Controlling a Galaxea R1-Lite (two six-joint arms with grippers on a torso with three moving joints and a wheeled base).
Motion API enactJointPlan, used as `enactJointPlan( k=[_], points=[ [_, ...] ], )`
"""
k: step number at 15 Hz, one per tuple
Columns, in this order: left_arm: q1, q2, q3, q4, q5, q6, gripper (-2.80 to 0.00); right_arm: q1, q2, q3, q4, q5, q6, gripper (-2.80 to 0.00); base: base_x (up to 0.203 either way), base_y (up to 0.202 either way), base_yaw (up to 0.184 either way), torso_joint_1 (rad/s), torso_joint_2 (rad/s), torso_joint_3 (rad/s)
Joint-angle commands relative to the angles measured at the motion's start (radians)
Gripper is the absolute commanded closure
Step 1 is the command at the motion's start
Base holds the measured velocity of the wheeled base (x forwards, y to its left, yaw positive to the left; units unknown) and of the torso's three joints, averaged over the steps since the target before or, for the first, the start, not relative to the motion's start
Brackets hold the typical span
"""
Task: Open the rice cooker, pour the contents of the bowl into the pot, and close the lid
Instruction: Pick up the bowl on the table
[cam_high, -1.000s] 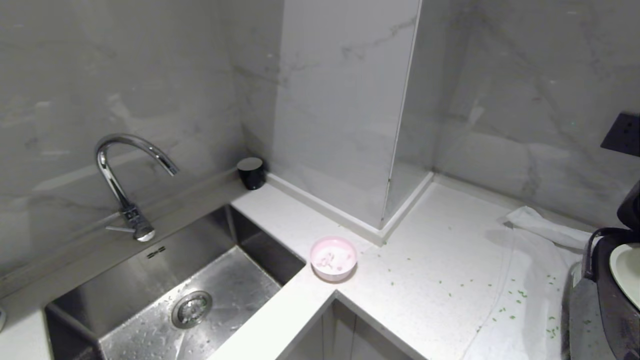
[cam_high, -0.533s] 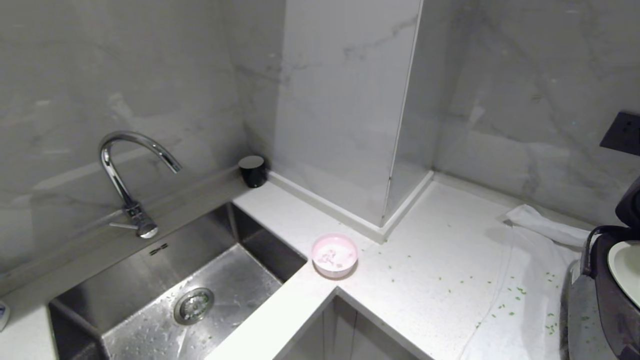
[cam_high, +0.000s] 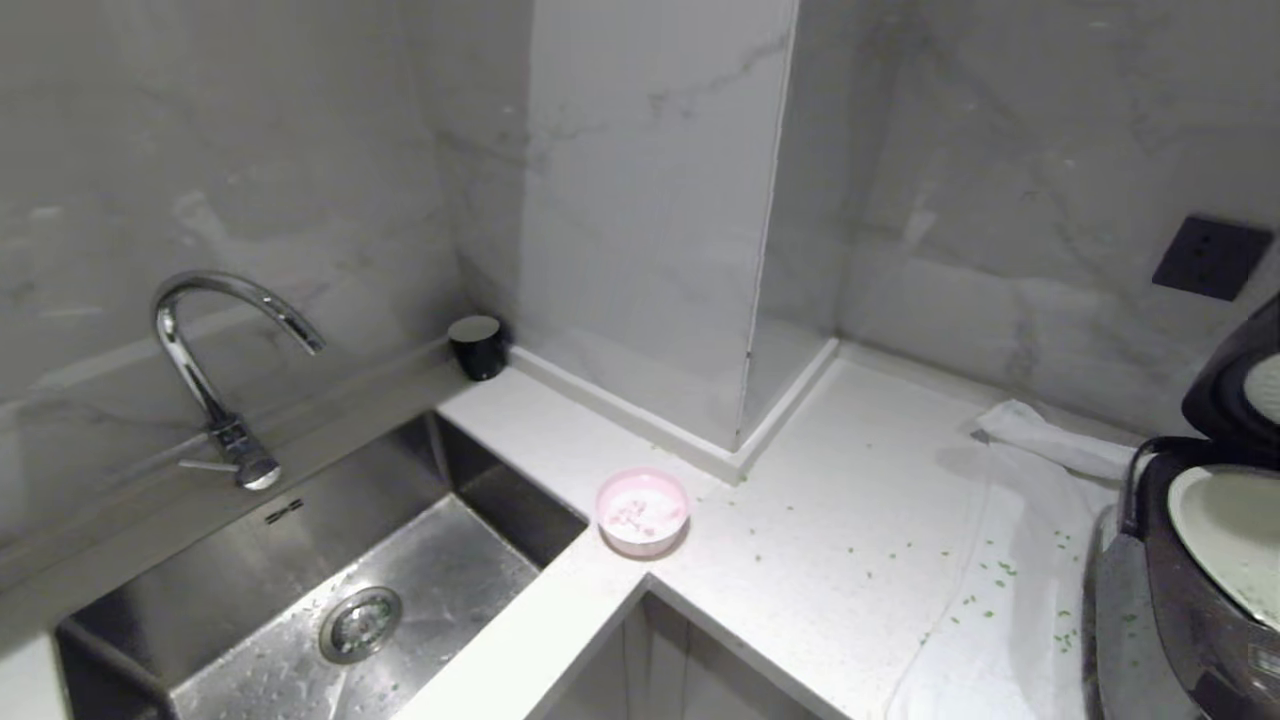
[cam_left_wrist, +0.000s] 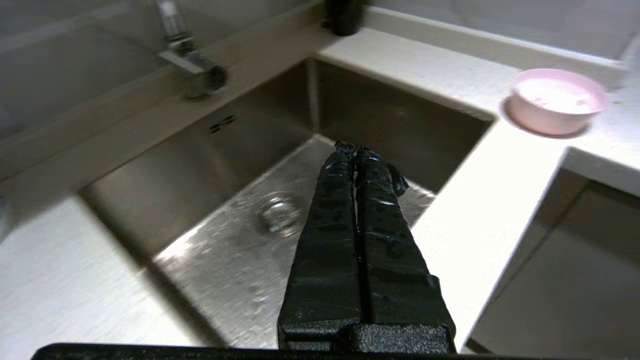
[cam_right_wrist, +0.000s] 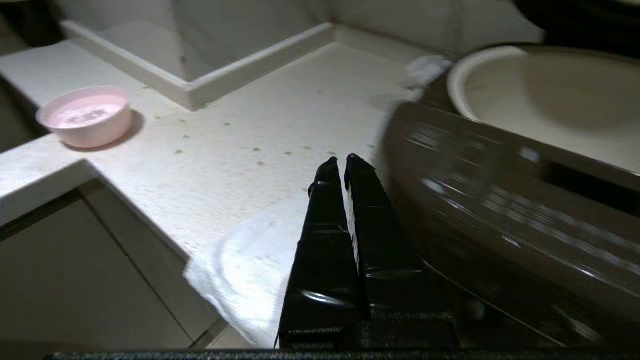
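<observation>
Tilting up rearward: lid (cam_high: 1235, 385)

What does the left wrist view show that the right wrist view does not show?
Only the left wrist view shows the steel sink, its drain, the faucet and the shut left claw above the basin. Only the right wrist view shows the rice cooker with its cream pot uncovered, the white cloth and the shut right claw. Both show the pink bowl standing on the white counter.
</observation>
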Motion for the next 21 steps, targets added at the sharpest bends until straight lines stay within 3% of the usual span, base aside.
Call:
enactJointPlan(
  k=[1, 12, 21],
  points=[
    [0.001, 0.000, 0.000, 0.000, 0.000, 0.001, 0.00, 0.001, 0.001, 0.000, 0.000, 0.000, 0.000, 0.00, -0.001, 0.008, -0.163, -0.003, 0.00, -0.001],
    [0.001, -0.001, 0.000, 0.000, 0.003, -0.005, 0.00, 0.000, 0.001, 0.000, 0.000, 0.000, 0.003, 0.00, 0.002, 0.008, -0.168, 0.002, 0.00, 0.002],
    [0.001, -0.001, 0.000, 0.000, -0.005, -0.002, 0.00, 0.001, 0.001, 0.000, 0.000, 0.000, 0.001, 0.00, 0.000, 0.000, -0.009, 0.001, 0.00, 0.001]
  ],
)
